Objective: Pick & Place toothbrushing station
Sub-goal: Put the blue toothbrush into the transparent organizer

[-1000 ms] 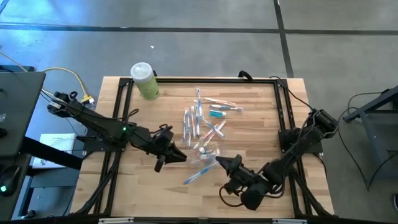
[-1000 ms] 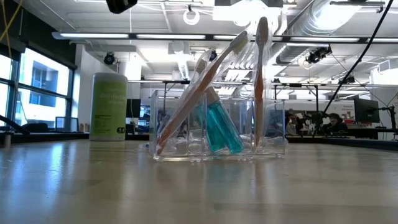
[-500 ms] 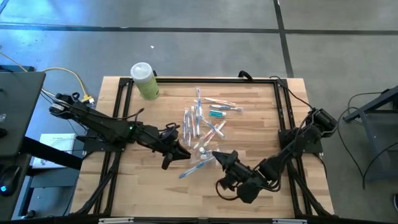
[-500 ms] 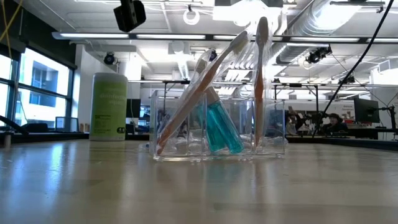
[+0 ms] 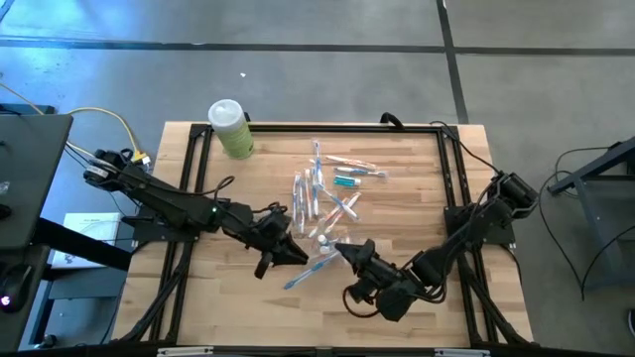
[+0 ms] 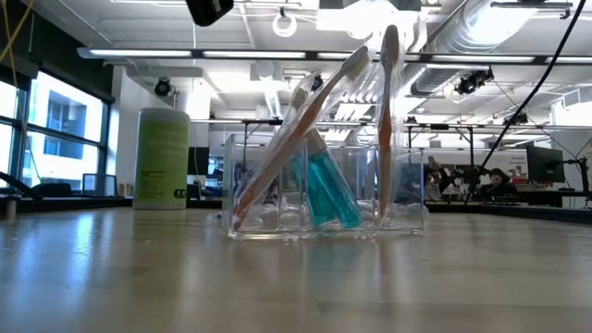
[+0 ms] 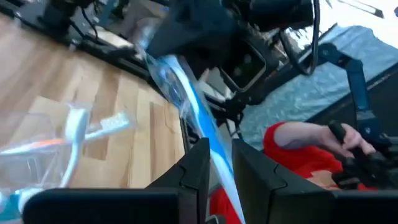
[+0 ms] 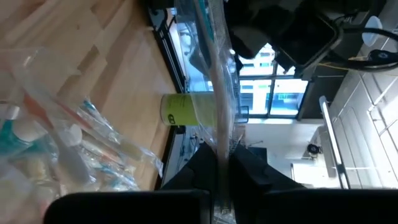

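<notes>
At opposite ends of one blue-and-clear packaged toothbrush (image 5: pixel 306 272), both tools sit at table's (image 5: pixel 397 218) near edge; left tool (image 5: pixel 283 254) part open at one end, right tool (image 5: pixel 347 253) clamped on other end; toothbrush lies between them, near clear holder (image 6: pixel 324 190); holder stands at table's middle with orange-handled brushes and teal part leaning inside; green bottle (image 5: pixel 231 129) stands at far left corner.

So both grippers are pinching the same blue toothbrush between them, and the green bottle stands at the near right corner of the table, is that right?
Not quite: the green bottle stands at the far left corner, as the high view shows. And only the right gripper pinches an end of the blue toothbrush; the left gripper is still part open at the other end.
</notes>
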`<state>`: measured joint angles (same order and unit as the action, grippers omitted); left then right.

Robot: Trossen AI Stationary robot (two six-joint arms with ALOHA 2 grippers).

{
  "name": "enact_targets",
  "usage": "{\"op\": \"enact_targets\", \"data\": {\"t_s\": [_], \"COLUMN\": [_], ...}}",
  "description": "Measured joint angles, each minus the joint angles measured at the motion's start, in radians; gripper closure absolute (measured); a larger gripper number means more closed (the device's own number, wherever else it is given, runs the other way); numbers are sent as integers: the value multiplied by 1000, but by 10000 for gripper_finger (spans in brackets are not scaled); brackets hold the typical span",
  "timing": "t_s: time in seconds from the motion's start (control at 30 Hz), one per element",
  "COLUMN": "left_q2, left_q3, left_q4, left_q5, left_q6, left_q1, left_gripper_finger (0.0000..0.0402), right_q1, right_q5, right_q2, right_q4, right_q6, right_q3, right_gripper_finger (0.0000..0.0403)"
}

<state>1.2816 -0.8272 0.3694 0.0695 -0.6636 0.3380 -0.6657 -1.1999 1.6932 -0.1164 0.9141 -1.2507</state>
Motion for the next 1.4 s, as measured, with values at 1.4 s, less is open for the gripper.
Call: {"op": "enact_targets", "data": {"t_s": [1.4], "left_q2": [111], "left_q3": [-1], "left_q4": [102], "left_q5": [240], "left_q6": [-162], "left_q1": [-95], "left_gripper_finger": [336], "right_q1": [76], "right_q5": [-8], "right_q2": [0], "right_q4": [25], "right_q6": [78], "right_q3": [1], "right_gripper_finger": [385]}}
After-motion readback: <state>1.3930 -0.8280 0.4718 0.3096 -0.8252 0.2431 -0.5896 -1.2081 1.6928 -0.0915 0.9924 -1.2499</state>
